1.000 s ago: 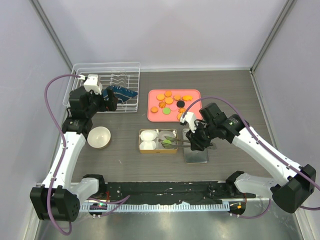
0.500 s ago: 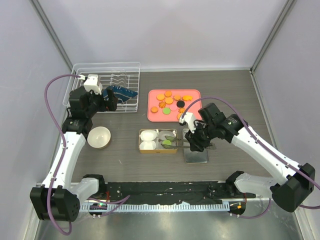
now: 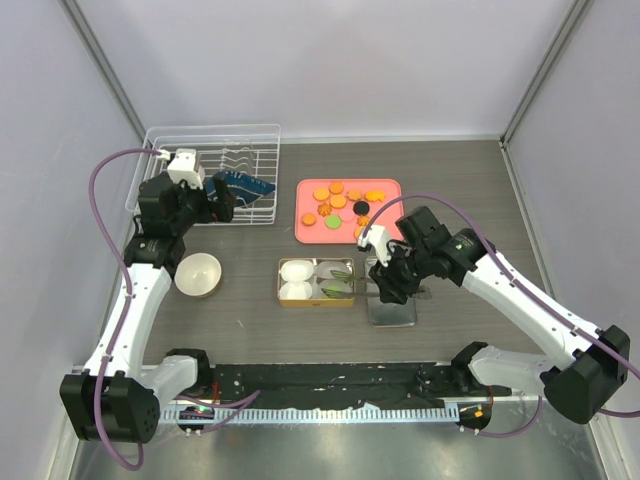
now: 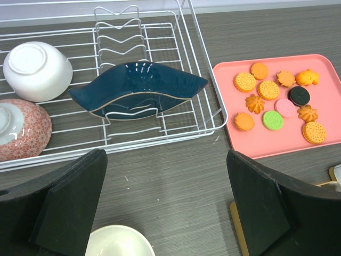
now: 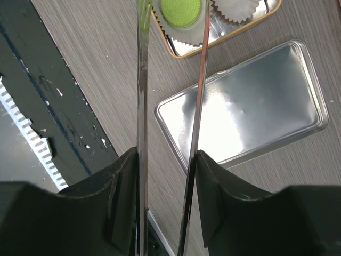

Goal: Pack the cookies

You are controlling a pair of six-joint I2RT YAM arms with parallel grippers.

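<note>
Most of the small round cookies point(image 4: 268, 89), largely orange, lie on the pink plastic tray point(image 4: 256, 146); their stamped patterns are too small to read. One green cookie point(image 5: 181, 12) sits in a white fluted paper cup point(image 5: 178, 34) inside the gold rectangular tin point(image 3: 317, 303). My right claw point(image 5: 166, 176) clamps thin metal tongs point(image 5: 141, 96), blades parted either side of that cookie, tips cut off. My left claw point(image 4: 168, 208) gapes wide, holding nothing, near the white wire rack point(image 4: 160, 133).

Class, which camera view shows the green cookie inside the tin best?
Right wrist: the green cookie lies close up in its paper cup, pattern visible, though cropped. Top external shows it as a small green speck. Left wrist does not show it.
</note>
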